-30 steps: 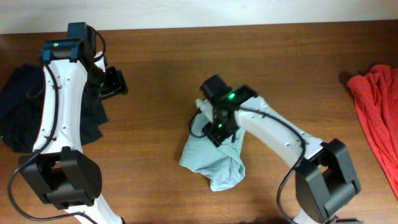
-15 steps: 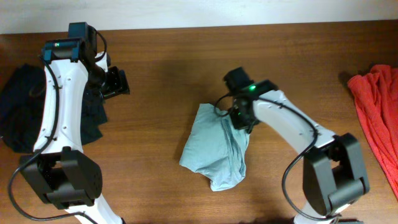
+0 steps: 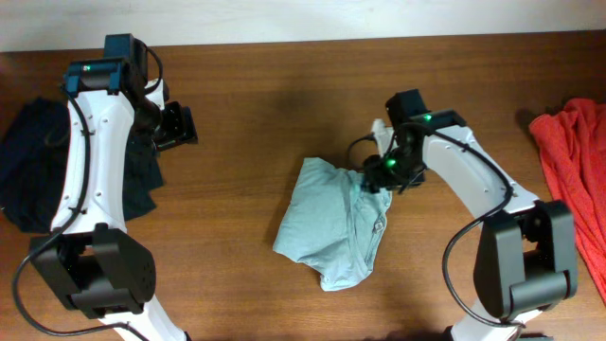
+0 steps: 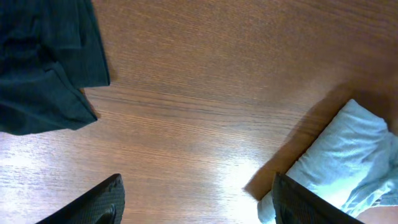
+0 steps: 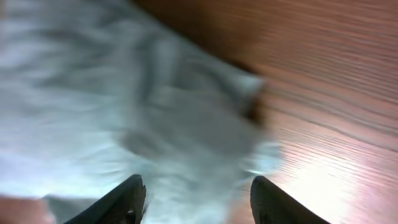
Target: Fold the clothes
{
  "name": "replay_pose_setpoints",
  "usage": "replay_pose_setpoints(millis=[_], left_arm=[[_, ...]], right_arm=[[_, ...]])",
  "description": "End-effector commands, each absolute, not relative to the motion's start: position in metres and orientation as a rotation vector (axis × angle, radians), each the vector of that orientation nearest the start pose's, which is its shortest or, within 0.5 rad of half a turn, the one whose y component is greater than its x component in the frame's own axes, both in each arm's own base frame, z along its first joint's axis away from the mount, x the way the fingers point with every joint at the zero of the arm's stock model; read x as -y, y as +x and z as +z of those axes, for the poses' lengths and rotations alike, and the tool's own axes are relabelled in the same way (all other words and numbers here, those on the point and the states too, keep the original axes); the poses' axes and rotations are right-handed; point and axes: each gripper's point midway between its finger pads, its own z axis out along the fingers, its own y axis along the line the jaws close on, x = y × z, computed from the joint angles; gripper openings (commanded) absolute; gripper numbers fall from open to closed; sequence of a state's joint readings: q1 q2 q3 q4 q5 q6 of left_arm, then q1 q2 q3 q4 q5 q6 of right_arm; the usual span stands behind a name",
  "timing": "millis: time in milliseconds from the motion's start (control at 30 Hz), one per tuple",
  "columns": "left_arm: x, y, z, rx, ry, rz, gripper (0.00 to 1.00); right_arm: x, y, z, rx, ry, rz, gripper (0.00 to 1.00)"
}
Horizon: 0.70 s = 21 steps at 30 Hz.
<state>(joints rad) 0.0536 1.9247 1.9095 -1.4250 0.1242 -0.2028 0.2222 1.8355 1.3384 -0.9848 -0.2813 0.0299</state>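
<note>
Lying crumpled on the table (image 3: pixel 265 85), pale blue T-shirt (image 3: pixel 327 227), right gripper (image 3: pixel 376 178) at its 1 o'clock edge with jaws apart, left gripper (image 3: pixel 176 125) well off at 10 o'clock, jaws wide apart, navy clothes (image 3: pixel 28 170) at 9 o'clock, red cloth (image 3: pixel 573 161) at 3 o'clock

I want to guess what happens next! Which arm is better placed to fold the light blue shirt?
Probably the right one. The right claw hangs open at the edge of the shirt. The left claw is open too, but far away, beside the dark clothes.
</note>
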Motion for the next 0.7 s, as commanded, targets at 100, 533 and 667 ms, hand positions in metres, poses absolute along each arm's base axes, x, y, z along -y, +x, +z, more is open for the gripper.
replay_pose_setpoints(millis=[100, 533, 667], left_arm=[[0.002, 0.394, 0.182, -2.969, -0.306, -0.216, 0.75], [0.003, 0.392, 0.182, -2.975, -0.306, -0.226, 0.76], [0.003, 0.393, 0.182, -2.971, -0.305, -0.226, 0.76]], right_arm=[[-0.158, 0.337, 0.072, -2.962, -0.426, 0.548, 0.73], [-0.044, 0.347, 0.043, -3.059, 0.026, -0.23, 0.08], [-0.063, 0.341, 0.053, -3.111, -0.031, 0.093, 0.53]])
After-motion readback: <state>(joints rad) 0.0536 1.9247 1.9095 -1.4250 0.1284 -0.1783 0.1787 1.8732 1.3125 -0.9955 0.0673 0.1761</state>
